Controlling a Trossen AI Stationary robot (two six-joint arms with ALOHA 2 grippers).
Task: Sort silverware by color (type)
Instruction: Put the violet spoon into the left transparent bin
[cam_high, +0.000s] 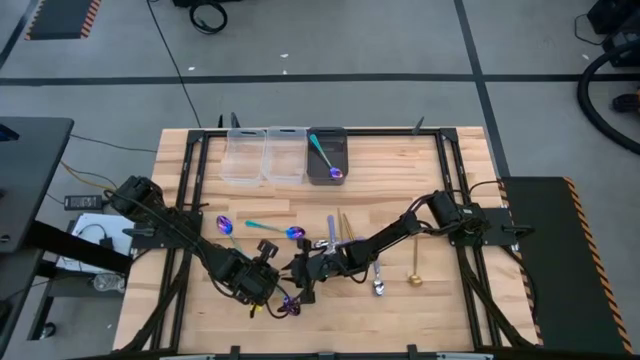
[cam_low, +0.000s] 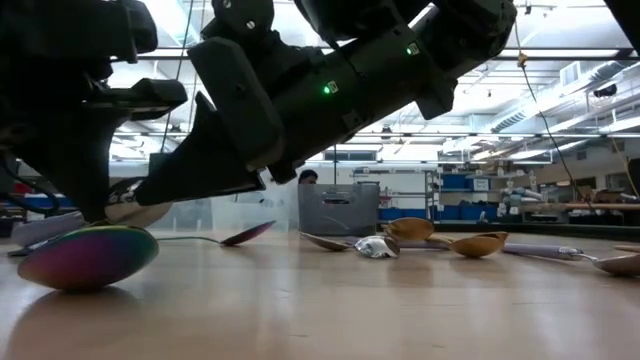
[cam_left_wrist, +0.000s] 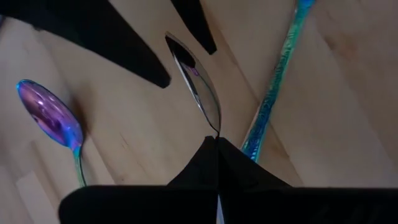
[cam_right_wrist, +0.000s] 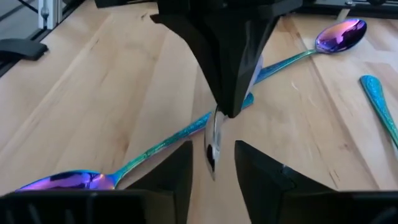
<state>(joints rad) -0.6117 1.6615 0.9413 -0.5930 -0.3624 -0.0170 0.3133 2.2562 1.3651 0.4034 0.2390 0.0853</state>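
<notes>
Here, near the front of the wooden bench (cam_high: 450, 310), the left fingers (cam_left_wrist: 193, 174) pinch a slim silver spoon (cam_right_wrist: 213, 146) whose bowl hangs between the open right fingers (cam_right_wrist: 177, 171); releasing early would likely drop it onto the teal-handled iridescent spoon (cam_right_wrist: 168, 142).

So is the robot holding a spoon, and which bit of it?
Yes. The left gripper is shut on a silver spoon just behind its bowl. The right gripper is open around the bowl, not gripping.
</notes>
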